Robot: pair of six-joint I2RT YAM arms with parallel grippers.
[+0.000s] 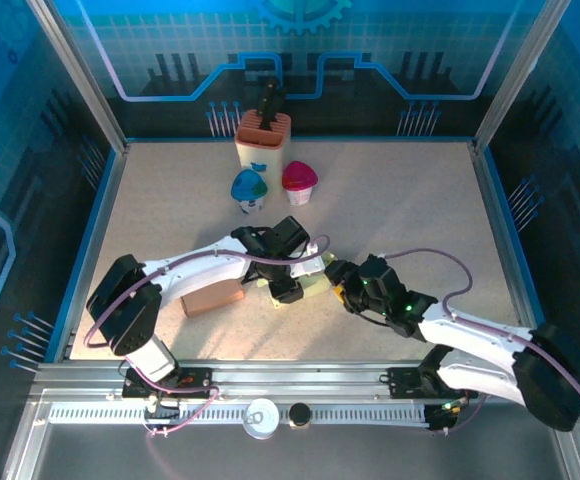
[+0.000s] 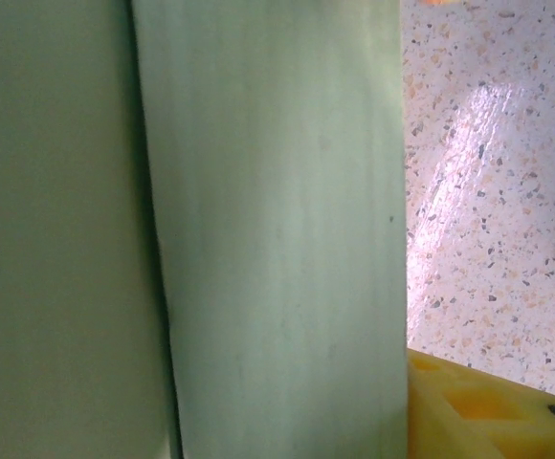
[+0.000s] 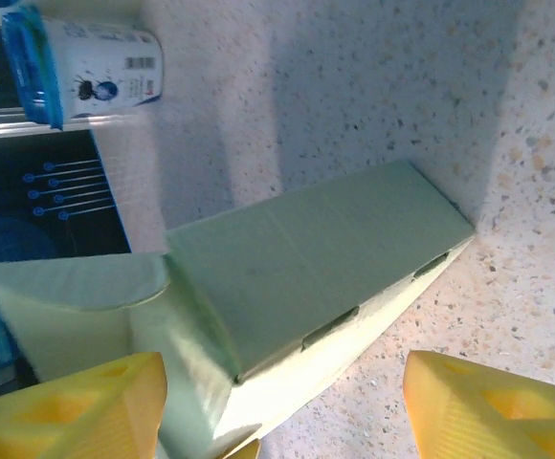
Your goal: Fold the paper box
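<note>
White arms [image 1: 195, 268] converge: left tool [image 1: 288, 290], right tool [image 1: 336, 273] flank paper box [image 3: 325, 273].

A speckled beige bench [image 1: 400, 200] is enclosed at the top and sides of the frame by blue panels [image 1: 370, 60] printed with circuit lines, framed by aluminium posts [image 1: 78, 70]. A slotted metal rail [image 1: 370, 412] is seen along the bottom. Pale glare [image 2: 459, 163] is reflected off the bench.

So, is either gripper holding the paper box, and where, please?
Cannot tell: right gripper, open, straddles the paper box at its flap end; left gripper sits close by.
</note>
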